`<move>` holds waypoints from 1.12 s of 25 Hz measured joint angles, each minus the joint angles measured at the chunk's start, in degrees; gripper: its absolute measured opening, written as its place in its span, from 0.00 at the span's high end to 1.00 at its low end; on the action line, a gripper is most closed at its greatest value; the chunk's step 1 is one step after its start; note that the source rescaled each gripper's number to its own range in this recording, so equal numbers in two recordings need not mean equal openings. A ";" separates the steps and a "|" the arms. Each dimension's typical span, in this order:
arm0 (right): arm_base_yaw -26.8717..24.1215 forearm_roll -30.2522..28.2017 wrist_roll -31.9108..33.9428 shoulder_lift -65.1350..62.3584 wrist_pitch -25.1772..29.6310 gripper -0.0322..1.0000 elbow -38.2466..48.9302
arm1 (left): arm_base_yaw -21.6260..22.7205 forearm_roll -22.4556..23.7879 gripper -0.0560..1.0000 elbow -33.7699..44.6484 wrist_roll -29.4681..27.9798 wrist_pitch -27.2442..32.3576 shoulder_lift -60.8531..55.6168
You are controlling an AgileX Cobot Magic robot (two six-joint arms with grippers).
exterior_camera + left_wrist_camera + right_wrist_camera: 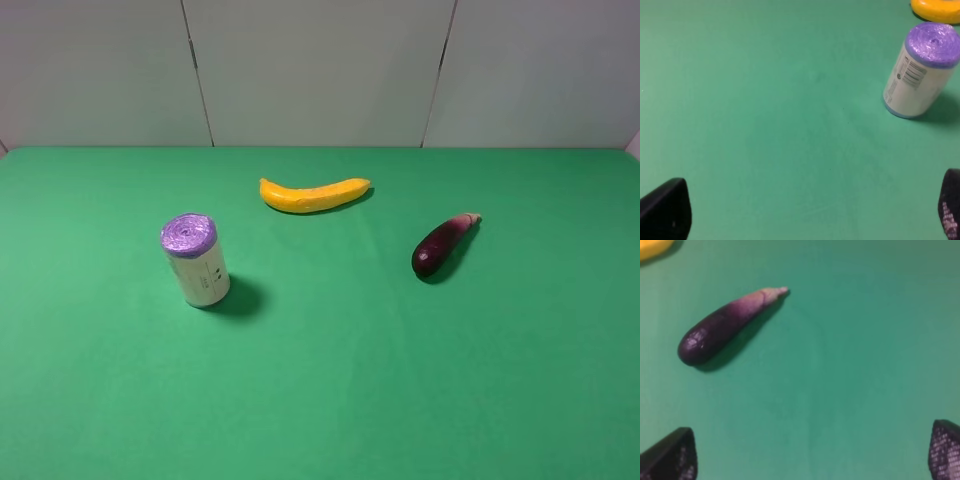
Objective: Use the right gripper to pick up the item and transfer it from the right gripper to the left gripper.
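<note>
Eggplant (443,245) lies flat on the green desk (330,380), right of centre, its pale stem tip pointing back and to the right. Bare desk surrounds it on every side. The banana (314,194) lies well apart to its left, and the purple-topped roll (195,260) stands upright farther left. The right claw (810,455) hangs above the desk near the eggplant, fingers spread wide, gripping nothing. The left claw (807,212) is likewise spread and unloaded, near the roll.
</note>
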 joint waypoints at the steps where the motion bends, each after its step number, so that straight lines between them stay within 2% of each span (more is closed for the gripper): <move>1: 1.30 0.00 0.00 2.31 0.00 0.00 -0.71 | 0.00 0.00 0.01 0.00 0.00 0.00 0.00; 3: 3.74 0.00 1.00 6.73 0.20 0.00 -2.28 | 0.00 0.00 0.01 0.00 0.00 0.00 0.00; 8: 9.19 0.00 8.10 16.63 1.88 0.00 -5.35 | 0.00 0.00 0.01 0.00 0.00 0.00 0.00; 16: 15.83 0.00 16.03 31.29 1.21 0.00 -9.36 | 0.00 0.00 0.01 0.00 0.00 0.00 0.00; 21: 17.29 1.24 19.26 39.12 -1.65 0.00 -10.40 | 0.00 0.00 0.01 0.00 0.00 0.00 0.00; 28: 17.29 1.13 24.48 46.50 -8.58 0.00 -10.40 | 0.00 0.00 0.01 0.00 0.00 0.00 0.00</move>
